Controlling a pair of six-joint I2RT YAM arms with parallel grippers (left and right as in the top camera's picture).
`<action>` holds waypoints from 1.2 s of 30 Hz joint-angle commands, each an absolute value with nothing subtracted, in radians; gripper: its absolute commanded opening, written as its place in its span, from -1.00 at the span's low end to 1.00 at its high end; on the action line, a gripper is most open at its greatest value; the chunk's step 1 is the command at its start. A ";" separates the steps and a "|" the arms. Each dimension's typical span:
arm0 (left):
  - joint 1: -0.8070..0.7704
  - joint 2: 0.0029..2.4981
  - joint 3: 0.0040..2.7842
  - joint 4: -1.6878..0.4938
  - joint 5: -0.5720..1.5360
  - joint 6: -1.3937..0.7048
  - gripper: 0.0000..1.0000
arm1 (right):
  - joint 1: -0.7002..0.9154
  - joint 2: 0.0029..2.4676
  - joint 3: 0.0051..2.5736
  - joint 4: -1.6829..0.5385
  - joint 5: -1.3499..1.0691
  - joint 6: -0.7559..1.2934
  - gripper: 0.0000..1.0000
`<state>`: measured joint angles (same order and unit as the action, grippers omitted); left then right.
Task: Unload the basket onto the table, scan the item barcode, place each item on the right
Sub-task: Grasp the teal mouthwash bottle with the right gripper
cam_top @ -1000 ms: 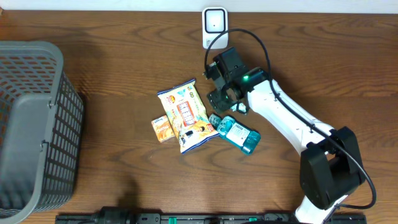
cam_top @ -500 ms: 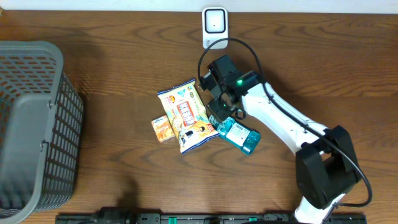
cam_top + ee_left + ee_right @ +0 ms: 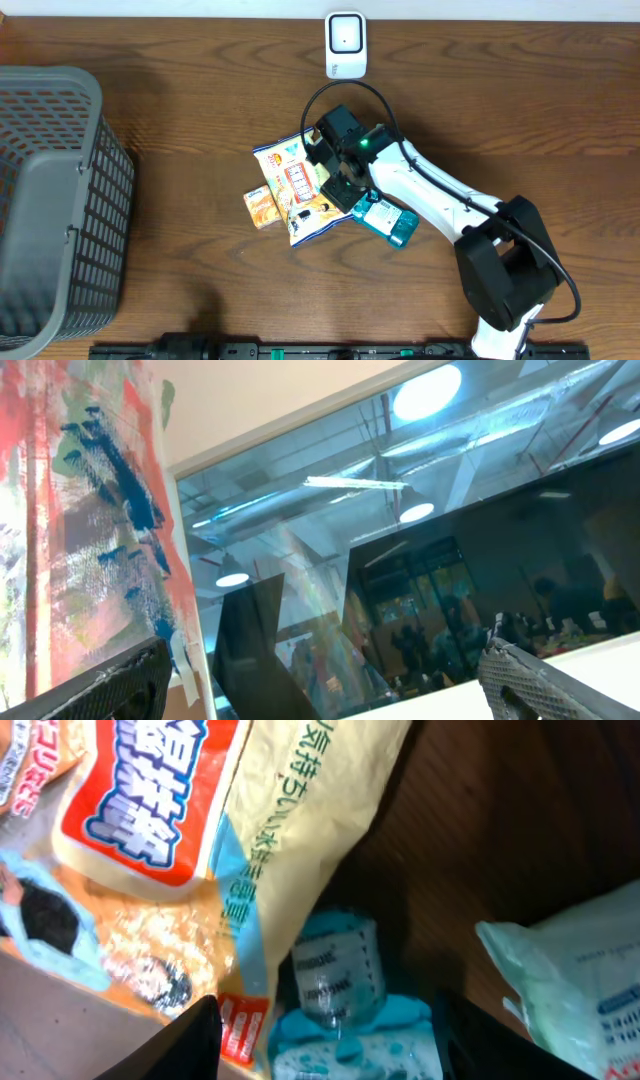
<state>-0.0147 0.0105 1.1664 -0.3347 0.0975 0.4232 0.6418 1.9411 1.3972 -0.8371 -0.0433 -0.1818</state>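
Right gripper (image 3: 338, 1045) parted, straddling small teal plastic bottle (image 3: 338, 982) at yellow crinkled snack bag's (image 3: 200, 840) edge. Bottle's long axis crosswise to closing line. Left gripper (image 3: 325, 690) splayed wide, aimed off-table.

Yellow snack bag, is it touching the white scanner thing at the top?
Apart. The overhead view shows a wide strip of bare brown table between the yellow snack bag and the white scanner.

A yellow crinkled snack bag (image 3: 292, 188) lies flat mid-surface, a small teal bottle (image 3: 335, 982) touching its edge; the white barcode scanner (image 3: 346, 44) stands at the far edge.
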 commanded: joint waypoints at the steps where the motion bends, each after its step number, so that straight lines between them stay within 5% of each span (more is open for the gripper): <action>1: -0.009 0.003 1.174 -0.331 0.085 0.433 0.96 | 0.643 1.987 1.391 -0.824 -0.003 -0.200 0.17; 4: -0.009 0.003 1.174 -0.331 0.085 0.433 0.96 | 0.642 2.003 1.391 -0.815 0.040 -0.199 0.03; 20: -0.009 0.003 1.174 -0.338 0.085 0.433 0.95 | 0.641 2.056 1.391 -0.770 0.031 -0.199 0.16; 26: -0.009 0.003 1.174 -0.339 0.085 0.433 0.96 | 0.641 2.097 1.391 -0.804 0.031 -0.198 -0.22; 36: -0.009 0.003 1.174 -0.350 0.085 0.433 0.96 | 0.642 2.085 1.497 -0.859 -0.032 -0.130 -0.56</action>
<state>-0.0147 0.0105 1.1664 -0.3447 0.0975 0.4232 0.6388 2.0712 1.4265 -0.8433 0.0113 -0.1738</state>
